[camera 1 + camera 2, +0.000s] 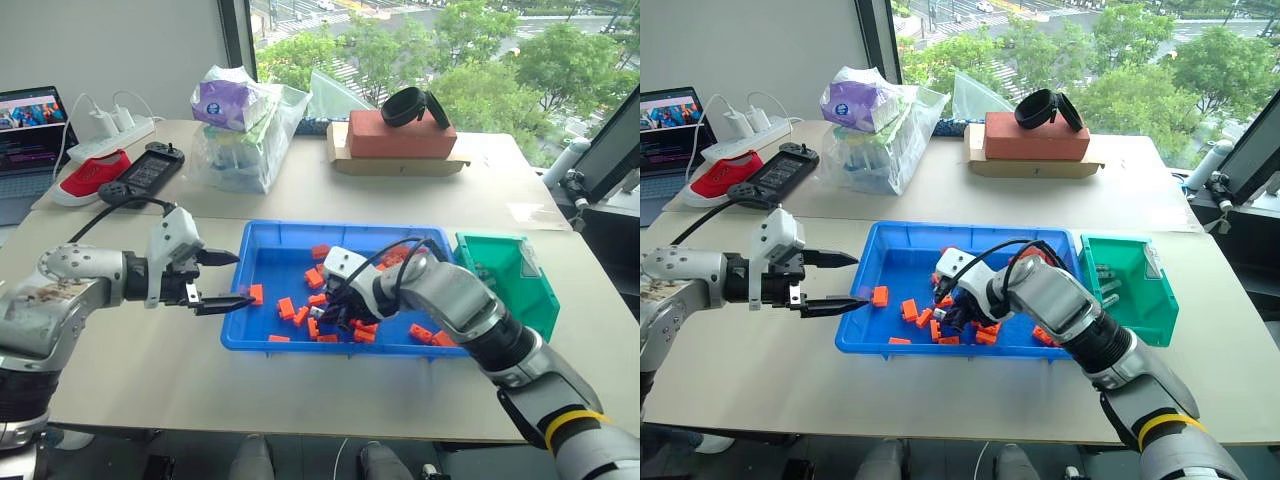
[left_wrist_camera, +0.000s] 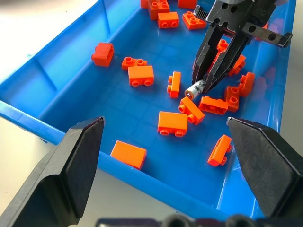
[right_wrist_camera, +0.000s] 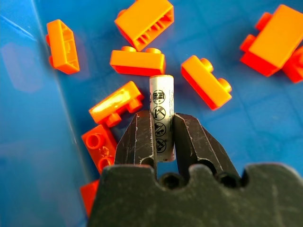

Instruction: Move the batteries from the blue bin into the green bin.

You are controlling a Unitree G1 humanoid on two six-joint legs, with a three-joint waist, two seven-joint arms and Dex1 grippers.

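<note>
right gripper [image 3: 161, 137] — fingers clamped on battery [image 3: 161, 111]; over blue bin [image 1: 262, 262]

Blue bin [image 1: 262, 262]: bright blue; toy bricks [image 2: 173, 123] in it orange. Battery [image 3: 161, 118]: silver-grey with a column of black printed symbols, between black fingers [image 3: 138, 141]. Green bin [image 1: 528, 292]: teal-green with a white label. Table [image 1: 150, 360] beige; on the far table, a red-brown brick [image 1: 400, 137], red-and-white shoe [image 1: 90, 176], purple packet [image 1: 226, 102]

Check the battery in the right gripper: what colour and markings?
Silver-white battery with a column of black printed symbols; clearest in the right wrist view.
</note>
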